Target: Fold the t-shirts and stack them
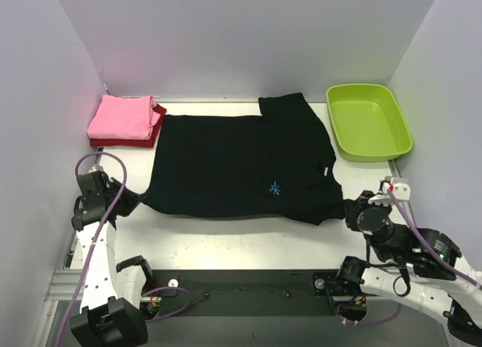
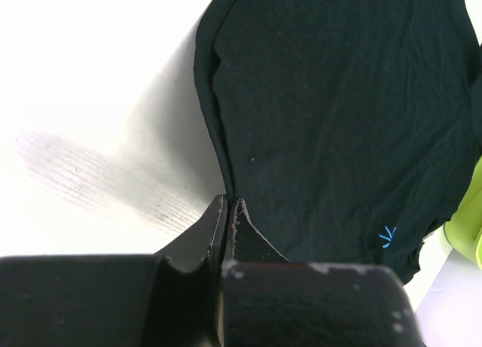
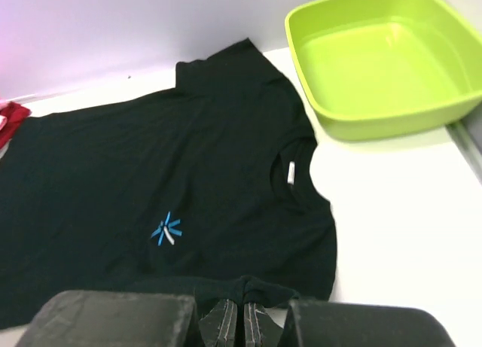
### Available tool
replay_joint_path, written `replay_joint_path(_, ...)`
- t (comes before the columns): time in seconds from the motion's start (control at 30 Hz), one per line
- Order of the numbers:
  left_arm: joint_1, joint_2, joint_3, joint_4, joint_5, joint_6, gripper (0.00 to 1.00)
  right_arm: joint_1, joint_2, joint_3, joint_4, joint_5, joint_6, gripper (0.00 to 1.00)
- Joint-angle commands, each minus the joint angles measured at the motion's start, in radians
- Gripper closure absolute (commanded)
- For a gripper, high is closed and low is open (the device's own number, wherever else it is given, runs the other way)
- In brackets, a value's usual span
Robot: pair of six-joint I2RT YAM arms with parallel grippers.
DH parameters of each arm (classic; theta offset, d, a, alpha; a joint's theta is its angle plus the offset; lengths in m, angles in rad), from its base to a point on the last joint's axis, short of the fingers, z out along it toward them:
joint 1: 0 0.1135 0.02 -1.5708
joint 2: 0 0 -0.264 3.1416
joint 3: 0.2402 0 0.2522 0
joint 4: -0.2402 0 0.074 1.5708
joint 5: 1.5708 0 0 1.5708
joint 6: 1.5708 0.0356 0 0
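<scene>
Our left gripper (image 2: 228, 205) pinches the near hem corner of the black t-shirt (image 1: 233, 162), our right gripper (image 3: 242, 308) its near sleeve; it lies sideways between them.

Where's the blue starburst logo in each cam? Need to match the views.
Top external: blue starburst on the black t-shirt, lower right of its middle.
Left wrist: starburst at lower right, near the shirt's edge.
Right wrist: starburst left of centre, below the collar.
Shared landmark: green tub, at the right edge of the left wrist view and upper right in the right wrist view.
</scene>
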Motion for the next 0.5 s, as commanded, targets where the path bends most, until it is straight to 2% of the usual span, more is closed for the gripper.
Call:
replay_joint_path(0.0,0.009,0.003,0.051,0.044,0.023,0.016,1.00,0.005,0.100,0.027,0.125,0.122,-0.094,1.00)
replay_joint_path(0.13,0.009,0.012,0.058,0.050,0.012,0.014,1.00,-0.012,0.148,0.042,0.194,0.142,-0.164,1.00)
replay_joint_path(0.27,0.011,0.031,0.072,0.062,0.020,0.010,1.00,-0.090,0.169,0.021,0.362,0.087,-0.273,1.00)
replay_joint_path(0.4,0.011,0.038,0.072,0.079,0.023,0.007,1.00,-0.242,0.227,0.006,0.532,-0.135,-0.353,1.00)
replay_joint_path(0.47,0.011,0.041,0.072,0.081,0.024,0.008,1.00,-0.288,0.270,0.006,0.593,-0.166,-0.370,1.00)
